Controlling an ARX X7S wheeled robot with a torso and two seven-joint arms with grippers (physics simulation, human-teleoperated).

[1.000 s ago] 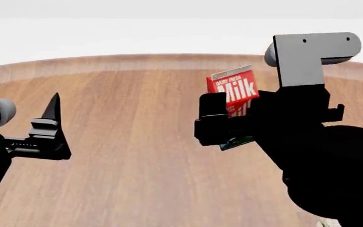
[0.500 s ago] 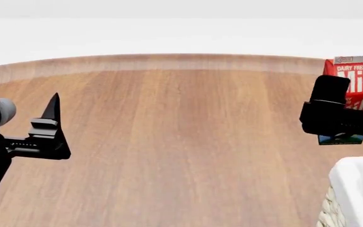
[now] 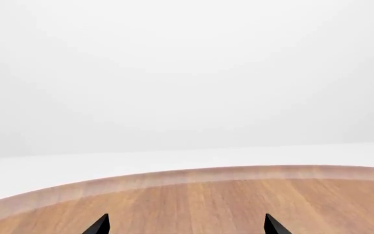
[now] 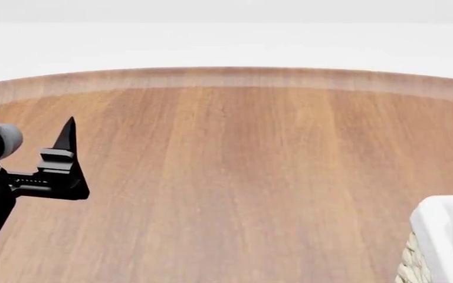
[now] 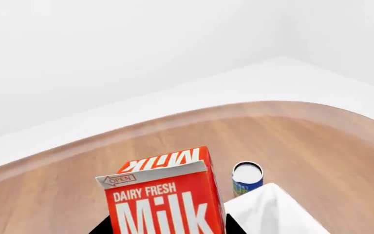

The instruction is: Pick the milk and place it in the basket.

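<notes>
The milk (image 5: 164, 197), a red gable-top carton with white "Milk" lettering, fills the lower middle of the right wrist view, held upright between my right gripper's (image 5: 166, 226) black fingers. The right gripper and the milk are out of the head view. A corner of the basket (image 4: 447, 242), white cloth liner over cream wicker, shows at the head view's lower right; its white liner corner (image 5: 274, 212) lies just beside the milk in the right wrist view. My left gripper (image 4: 30, 127) is open and empty at the head view's left, above the wooden table (image 4: 235, 177).
A small blue-and-white can (image 5: 247, 178) stands on the table just beyond the basket corner in the right wrist view. The round table's far edge (image 4: 226, 76) curves across the head view. The left wrist view shows only the left fingertips (image 3: 99, 225) over bare wood.
My right gripper has carried the milk to the right, out of the head view, over by the basket corner. The left arm has not moved.
</notes>
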